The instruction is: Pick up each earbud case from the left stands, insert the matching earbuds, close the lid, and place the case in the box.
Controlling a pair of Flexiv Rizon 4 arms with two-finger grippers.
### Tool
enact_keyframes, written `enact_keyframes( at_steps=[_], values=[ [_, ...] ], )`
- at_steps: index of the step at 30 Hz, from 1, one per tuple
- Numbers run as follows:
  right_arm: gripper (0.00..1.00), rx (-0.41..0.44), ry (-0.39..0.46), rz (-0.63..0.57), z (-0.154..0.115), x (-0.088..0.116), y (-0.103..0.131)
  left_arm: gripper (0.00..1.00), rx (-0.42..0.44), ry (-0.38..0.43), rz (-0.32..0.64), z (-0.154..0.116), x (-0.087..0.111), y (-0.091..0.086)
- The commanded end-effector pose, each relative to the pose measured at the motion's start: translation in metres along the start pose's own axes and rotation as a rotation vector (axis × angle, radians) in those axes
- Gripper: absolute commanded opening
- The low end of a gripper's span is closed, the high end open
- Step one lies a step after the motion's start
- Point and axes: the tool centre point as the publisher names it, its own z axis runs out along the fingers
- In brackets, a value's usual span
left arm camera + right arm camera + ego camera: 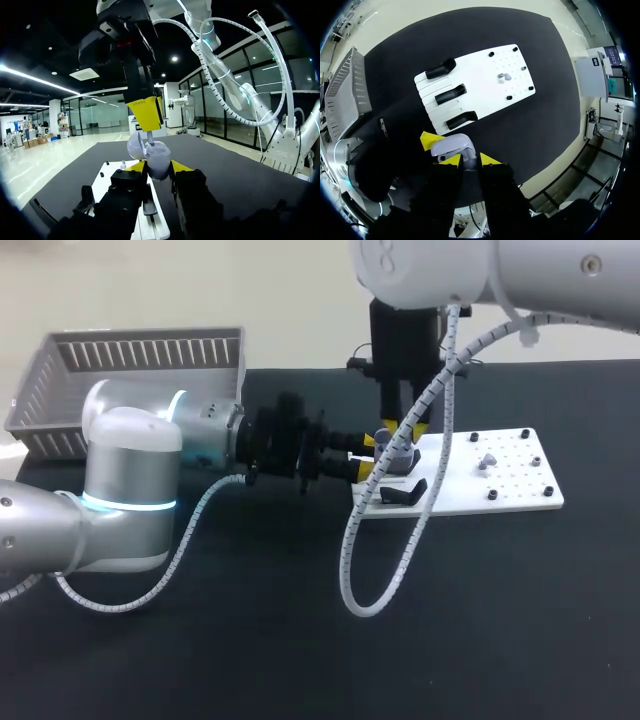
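Note:
A lavender earbud case (393, 453) hangs just above the left end of the white board (500, 485), lid open. My left gripper (366, 456) comes in from the left and is shut on the case's body (160, 154), the lid (134, 145) tipped back. My right gripper (402, 434) hangs straight down over the case, shut on a small white earbud (149, 137) at the case's opening. From the right wrist view the case (451, 146) lies just ahead of the right gripper (469, 160). Another earbud (504, 76) rests on the board.
Three black stands (451, 93) line the board's left part, and all look bare. A grey slatted basket (130, 370) sits at the back left. The right arm's white cable (390, 570) loops down in front of the board.

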Motion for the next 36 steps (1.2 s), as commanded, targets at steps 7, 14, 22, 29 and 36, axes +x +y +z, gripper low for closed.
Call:
enact_keyframes(
  at_steps=[7,14,22,29,36],
  values=[
    [0.00,0.008,0.004,0.003,0.004,-0.001,0.001,0.00,-0.005,-0.002,0.003,0.000,0.001,-0.002],
    [0.00,0.010,-0.001,0.004,0.007,-0.001,0.003,0.00,-0.005,-0.002,0.003,0.000,0.001,-0.002],
    [0.00,0.005,0.007,0.018,0.010,0.000,0.005,0.00,-0.005,-0.002,0.003,0.000,0.001,-0.002],
    [0.00,-0.029,0.026,0.050,0.012,-0.001,0.001,0.00,-0.005,-0.002,0.003,0.000,0.001,-0.002],
    [0.92,-0.059,0.021,0.045,0.008,0.001,-0.002,0.00,-0.005,-0.002,0.003,0.000,0.001,-0.002]
  ],
)
